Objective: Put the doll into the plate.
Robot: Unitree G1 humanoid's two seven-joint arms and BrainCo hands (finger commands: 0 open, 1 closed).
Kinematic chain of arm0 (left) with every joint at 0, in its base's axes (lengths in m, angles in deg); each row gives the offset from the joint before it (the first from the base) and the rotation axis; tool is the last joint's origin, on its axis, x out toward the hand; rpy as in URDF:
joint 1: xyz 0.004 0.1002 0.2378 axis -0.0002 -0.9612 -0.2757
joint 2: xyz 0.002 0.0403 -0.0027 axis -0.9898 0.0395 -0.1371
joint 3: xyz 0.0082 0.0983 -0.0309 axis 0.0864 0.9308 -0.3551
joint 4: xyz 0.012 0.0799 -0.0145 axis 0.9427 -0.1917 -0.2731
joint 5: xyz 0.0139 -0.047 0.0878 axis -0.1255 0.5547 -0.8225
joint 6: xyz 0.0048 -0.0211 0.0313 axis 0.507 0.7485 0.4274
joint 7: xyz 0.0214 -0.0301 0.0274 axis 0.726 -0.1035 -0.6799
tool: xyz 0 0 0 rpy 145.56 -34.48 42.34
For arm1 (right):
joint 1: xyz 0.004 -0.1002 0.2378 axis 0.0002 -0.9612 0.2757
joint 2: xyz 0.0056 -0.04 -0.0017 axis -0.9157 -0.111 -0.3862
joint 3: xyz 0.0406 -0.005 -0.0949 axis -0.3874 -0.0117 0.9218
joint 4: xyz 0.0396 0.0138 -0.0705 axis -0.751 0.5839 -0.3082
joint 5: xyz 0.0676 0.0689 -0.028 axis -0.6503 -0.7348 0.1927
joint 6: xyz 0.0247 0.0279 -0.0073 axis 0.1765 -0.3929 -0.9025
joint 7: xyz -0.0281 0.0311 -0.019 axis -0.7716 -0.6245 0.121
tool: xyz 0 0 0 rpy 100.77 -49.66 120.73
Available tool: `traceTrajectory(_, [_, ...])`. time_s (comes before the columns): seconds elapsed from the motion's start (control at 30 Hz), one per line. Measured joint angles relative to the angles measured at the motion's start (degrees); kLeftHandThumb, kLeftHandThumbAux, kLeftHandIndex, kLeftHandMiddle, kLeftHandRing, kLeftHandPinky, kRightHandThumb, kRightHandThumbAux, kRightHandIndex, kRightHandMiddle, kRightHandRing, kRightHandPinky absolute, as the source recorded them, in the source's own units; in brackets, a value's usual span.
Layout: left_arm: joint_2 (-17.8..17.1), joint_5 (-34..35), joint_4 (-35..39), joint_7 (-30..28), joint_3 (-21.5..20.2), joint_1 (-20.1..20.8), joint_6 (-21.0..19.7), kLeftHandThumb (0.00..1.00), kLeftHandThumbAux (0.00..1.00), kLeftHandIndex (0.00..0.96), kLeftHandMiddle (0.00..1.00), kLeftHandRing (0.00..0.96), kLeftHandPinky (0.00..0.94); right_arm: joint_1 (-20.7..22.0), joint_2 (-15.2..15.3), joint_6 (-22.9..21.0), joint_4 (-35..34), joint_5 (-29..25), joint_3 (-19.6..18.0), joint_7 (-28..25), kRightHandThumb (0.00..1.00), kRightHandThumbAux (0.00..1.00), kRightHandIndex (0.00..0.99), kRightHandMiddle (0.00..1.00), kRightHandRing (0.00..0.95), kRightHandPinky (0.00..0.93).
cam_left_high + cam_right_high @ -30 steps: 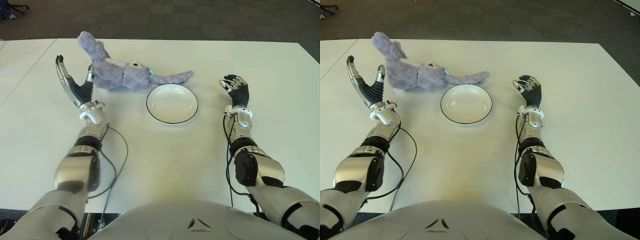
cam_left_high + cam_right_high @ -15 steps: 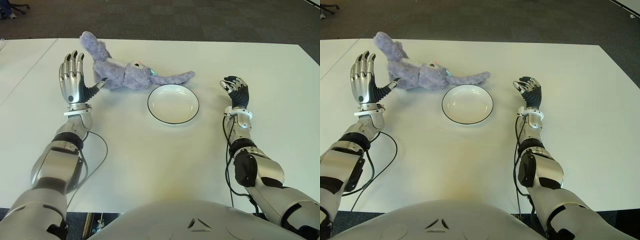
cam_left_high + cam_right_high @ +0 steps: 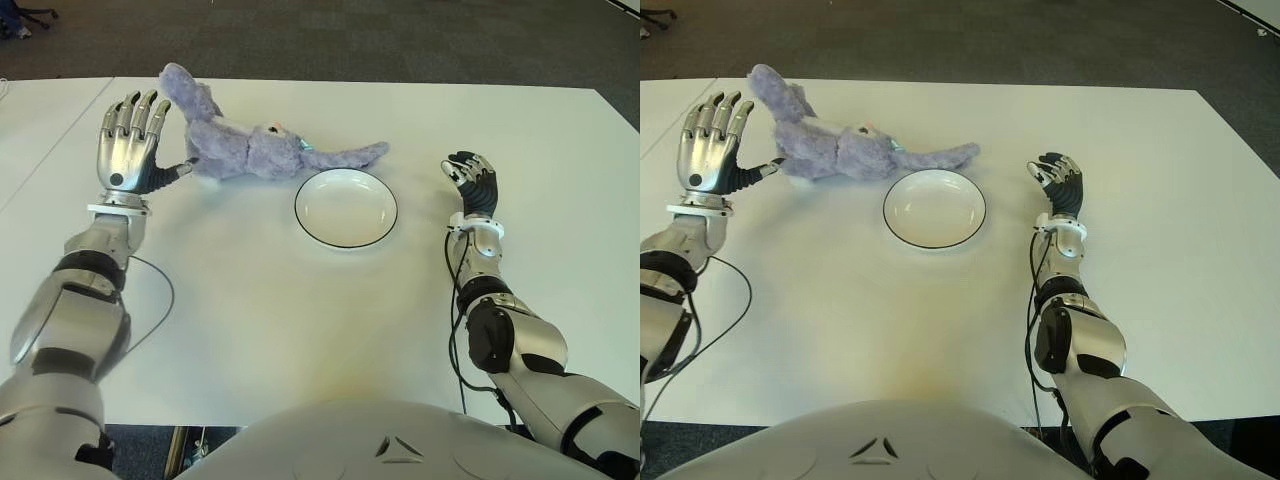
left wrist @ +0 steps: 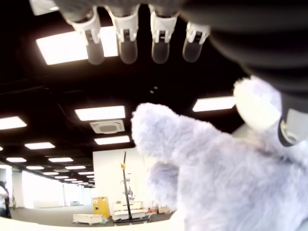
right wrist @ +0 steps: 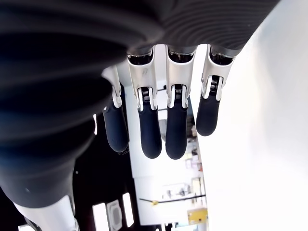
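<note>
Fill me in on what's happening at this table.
A humanoid robot is set to put a purple plush doll into a white plate. The doll lies on the white table just beyond the plate, which holds nothing. The left hand is raised beside the doll's left end, fingers spread, thumb reaching toward the plush, with no grasp yet. The right hand shows to the right of the plate, holding nothing.

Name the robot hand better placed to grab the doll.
Left. The left robot hand is open right beside the doll, thumb nearly touching it. The right robot hand holds nothing and sits to the right of the plate, away from the doll.
</note>
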Motion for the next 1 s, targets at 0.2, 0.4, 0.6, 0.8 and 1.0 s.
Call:
traceTrajectory(0.2, [-5.2,-6.1,-0.2,0.0,6.3,0.1,-2.4,0.121,0.406,0.000,0.000,0.000,0.000,0.0,0.0,0.0,0.0,0.0,-0.3,-0.1,0.082,0.766,0.356,0.354,0.334,0.243])
traceTrajectory(0.4, [-7.6,-8.3,-0.4,0.0,9.8,0.7,-3.6,0.089,0.409,0.000,0.000,0.000,0.000,0.0,0.0,0.0,0.0,0.0,-0.5,-0.2,0.081,0.759,0.354,0.352,0.329,0.235])
traceTrajectory(0.6, [-9.7,-12.1,0.2,0.0,13.4,2.7,-4.7,0.000,0.404,0.000,0.000,0.000,0.000,0.0,-0.1,-0.1,0.0,0.0,-0.5,-0.1,0.081,0.776,0.332,0.338,0.313,0.256])
traceTrajectory(0.8, [-11.6,-14.2,1.0,0.0,15.3,5.0,-4.8,0.000,0.391,0.000,0.000,0.000,0.000,0.0,-0.2,-0.2,0.0,-0.1,-0.5,-0.1,0.097,0.792,0.337,0.343,0.328,0.255])
traceTrajectory(1.0, [-13.0,-14.7,2.5,0.0,16.8,6.1,-3.9,0.000,0.391,0.000,0.000,0.000,0.000,0.0,-0.2,-0.2,0.0,-0.2,-0.7,-0.2,0.103,0.788,0.349,0.349,0.335,0.253])
